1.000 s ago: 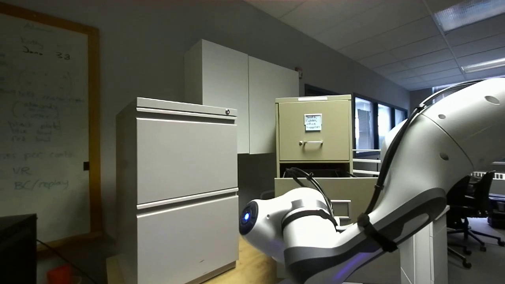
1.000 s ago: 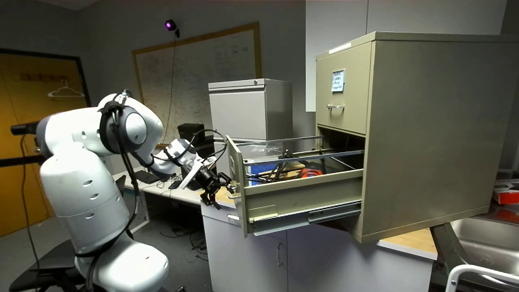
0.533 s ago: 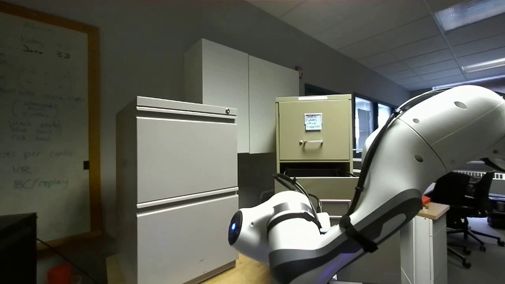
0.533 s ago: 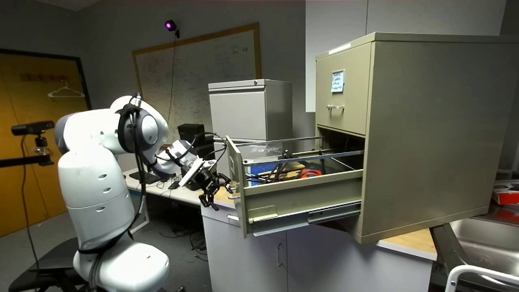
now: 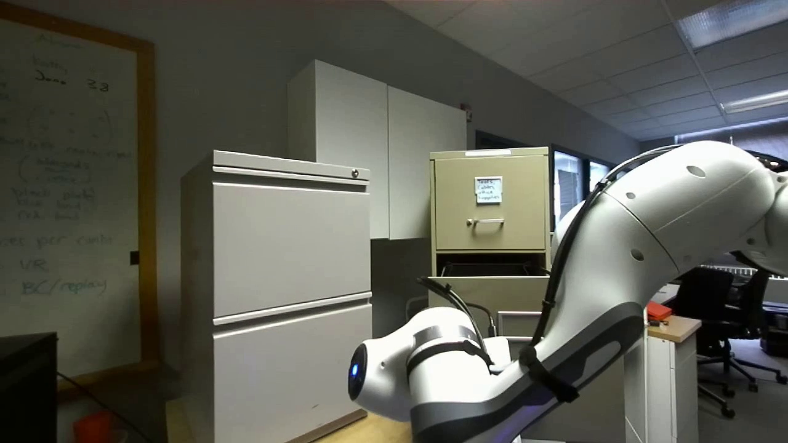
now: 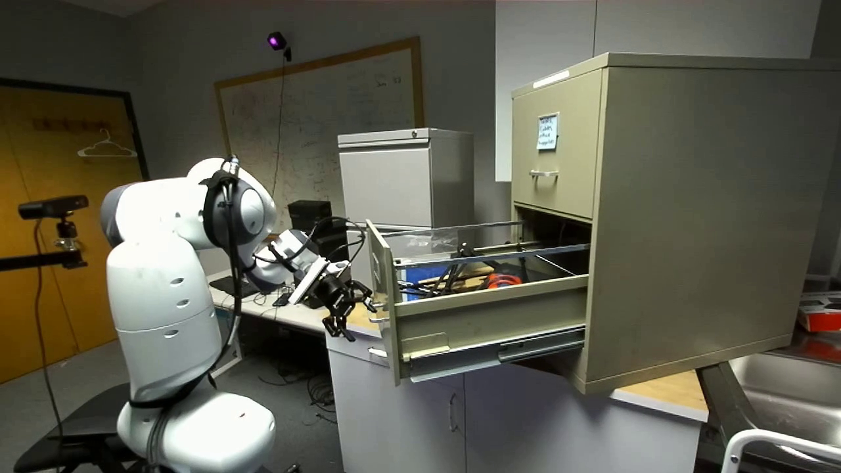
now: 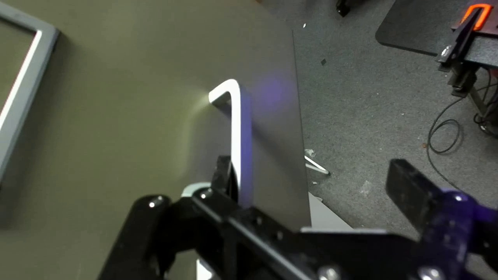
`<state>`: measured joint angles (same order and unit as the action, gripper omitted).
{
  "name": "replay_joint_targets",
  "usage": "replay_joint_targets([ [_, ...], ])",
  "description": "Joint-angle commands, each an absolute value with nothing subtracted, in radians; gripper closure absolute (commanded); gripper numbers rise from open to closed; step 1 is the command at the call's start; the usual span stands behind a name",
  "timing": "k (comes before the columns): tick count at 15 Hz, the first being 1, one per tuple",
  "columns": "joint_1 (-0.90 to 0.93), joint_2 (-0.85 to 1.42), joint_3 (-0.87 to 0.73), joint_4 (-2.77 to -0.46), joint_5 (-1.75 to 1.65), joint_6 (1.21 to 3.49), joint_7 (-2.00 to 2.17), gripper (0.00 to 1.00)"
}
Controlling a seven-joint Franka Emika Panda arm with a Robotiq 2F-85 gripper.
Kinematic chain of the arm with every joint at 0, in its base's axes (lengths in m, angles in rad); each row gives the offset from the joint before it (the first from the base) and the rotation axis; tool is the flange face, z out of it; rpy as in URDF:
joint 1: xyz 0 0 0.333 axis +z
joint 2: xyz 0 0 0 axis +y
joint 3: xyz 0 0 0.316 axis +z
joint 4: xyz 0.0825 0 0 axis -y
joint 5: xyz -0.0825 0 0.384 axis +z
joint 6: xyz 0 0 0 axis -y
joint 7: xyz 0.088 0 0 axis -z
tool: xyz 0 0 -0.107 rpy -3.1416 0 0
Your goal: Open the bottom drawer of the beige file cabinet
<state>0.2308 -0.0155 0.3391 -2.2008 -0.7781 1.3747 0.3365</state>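
The bottom drawer [image 6: 493, 322] stands about half out in front of the beige file cabinet [image 6: 690, 217], which sits on the counter [image 6: 677, 391], so the opening looks, in my judgement, only half done. The end effector [image 7: 313, 170] is on the side of the drawer's face [image 7: 148, 116] turned away from the cabinet, with its jaws spread wide and nothing clamped between them. In the wrist view one finger [image 7: 223, 171] sits just beside the handle [image 7: 236, 132], perhaps tucked in on the cabinet side of the bar; whether it touches I cannot tell. The second finger [image 7: 410, 194] hangs well apart from the bar. If more travel is wanted, this calls for a hook rather than a grip: draw slowly and straight away from the cabinet, in line with the slide [image 6: 542, 345], since a twist could let the lone finger slip off. Ease up towards the stop; with clutter [image 6: 504, 280] in the drawer, a hard tug might drag or tip the cabinet. If it is out far enough, take the load off first with a slight move towards the cabinet, then slip the finger clear before backing away, or it may snag.
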Motion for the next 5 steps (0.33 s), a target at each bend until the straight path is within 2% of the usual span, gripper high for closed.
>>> replay_joint_targets([
  [1,0.3,0.063,0.368,-2.21,-0.679,1.418,0.455,0.0],
  [2,0.301,0.065,0.368,-2.211,-0.683,1.422,0.464,0.0],
  [3,0.258,-0.126,0.322,-2.156,-0.757,1.337,0.22,0.0],
  [5,0.255,-0.174,0.312,-2.171,-0.756,1.346,0.175,0.0],
])
